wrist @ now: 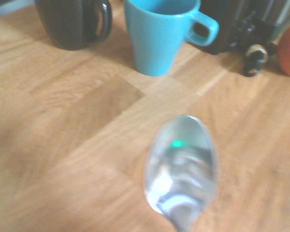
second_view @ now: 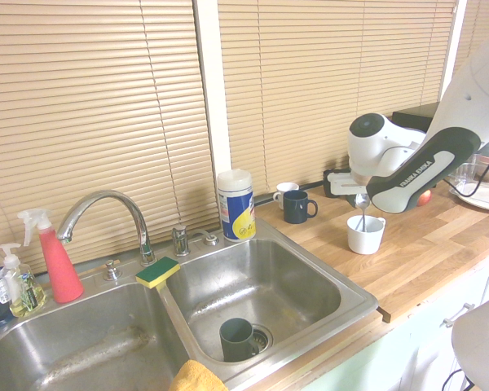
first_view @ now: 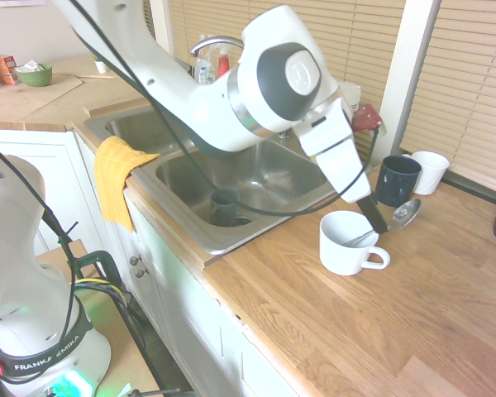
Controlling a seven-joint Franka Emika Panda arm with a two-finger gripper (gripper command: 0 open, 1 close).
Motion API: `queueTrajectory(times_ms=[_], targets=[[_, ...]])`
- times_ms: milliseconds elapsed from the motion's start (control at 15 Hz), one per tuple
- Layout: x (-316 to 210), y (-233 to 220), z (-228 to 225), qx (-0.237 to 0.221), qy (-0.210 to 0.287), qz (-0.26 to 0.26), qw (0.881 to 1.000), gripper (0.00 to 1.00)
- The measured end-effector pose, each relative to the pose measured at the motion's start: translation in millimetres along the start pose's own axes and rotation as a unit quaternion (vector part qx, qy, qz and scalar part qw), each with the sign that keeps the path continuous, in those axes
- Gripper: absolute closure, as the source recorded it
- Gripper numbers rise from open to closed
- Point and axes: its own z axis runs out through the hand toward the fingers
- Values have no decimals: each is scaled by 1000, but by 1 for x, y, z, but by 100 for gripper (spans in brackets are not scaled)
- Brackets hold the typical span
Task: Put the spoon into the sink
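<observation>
"FRANKA EMIKA" is printed in white on the white robot arm's dark grey band [second_view: 413,176] and base ring [first_view: 35,361].

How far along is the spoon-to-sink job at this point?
Done: nothing. The spoon leans in the white mug on the counter, bowl end up. In hand: the gripper, open, is at the spoon, no grip visible. Left: grasp it, carry it over and release it into the sink.

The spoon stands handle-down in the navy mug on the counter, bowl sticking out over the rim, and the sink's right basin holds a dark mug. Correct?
Not quite. The spoon stands handle-down in the white mug, not the navy mug behind it; both exterior views show this. The rest holds: its bowl sticks out over the rim, and the sink's right basin holds a dark mug.
</observation>
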Motion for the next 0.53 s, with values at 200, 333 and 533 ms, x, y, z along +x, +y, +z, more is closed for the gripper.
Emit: queueTrajectory(times_ms=[200, 333, 533], targets=[[-8, -6, 5, 8, -2, -5, 1000, 100], [-14, -7, 8, 9, -3, -3, 1000, 100], [-19, -5, 17, 7, -9, 1, 1000, 100]])
